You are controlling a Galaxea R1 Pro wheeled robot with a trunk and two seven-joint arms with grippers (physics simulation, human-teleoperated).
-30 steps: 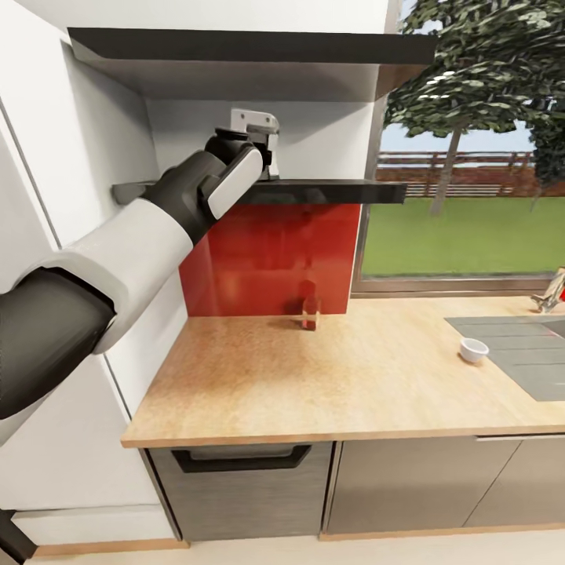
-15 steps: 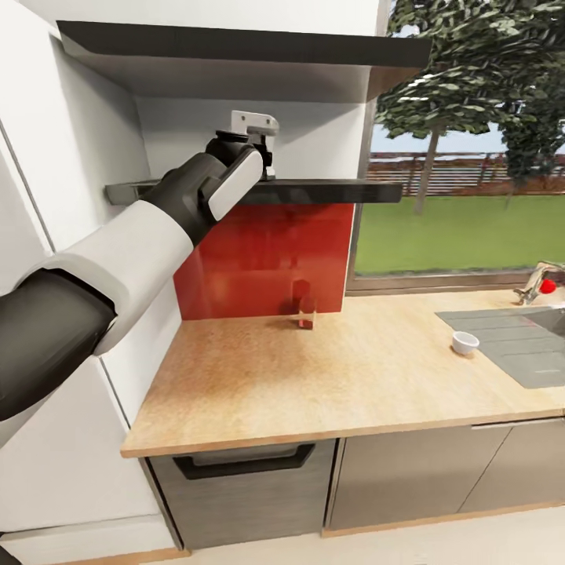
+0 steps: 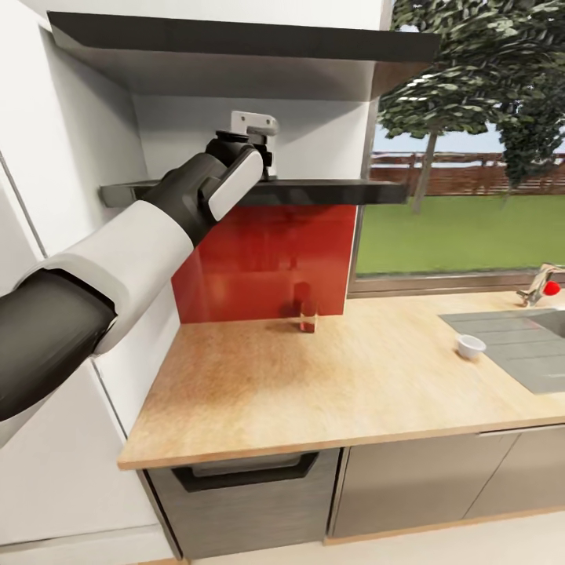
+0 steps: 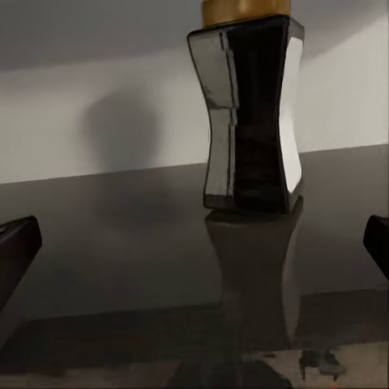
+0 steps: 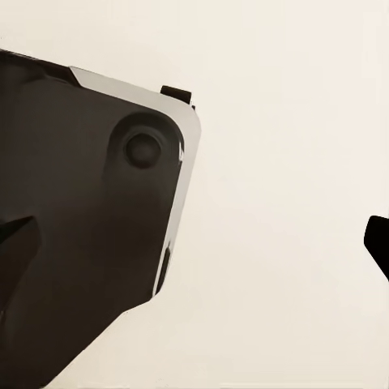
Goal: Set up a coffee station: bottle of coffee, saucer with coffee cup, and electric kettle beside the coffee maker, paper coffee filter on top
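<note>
coffee bottle [image 4: 247,121] stands upright on the dark kitchen shelf [image 3: 329,191], long axis vertical, gold cap up, close to the white back wall. wooden countertop [image 3: 314,377] spreads out below, with a small clear glass [image 3: 307,312] by the red backsplash and a white cup [image 3: 471,346] near the sink. left arm reaches up and forward to shelf height. left gripper [image 4: 194,243] fingers are spread wide, bottle between and beyond them, probably not touching. right gripper [image 5: 194,235] also spread.
</note>
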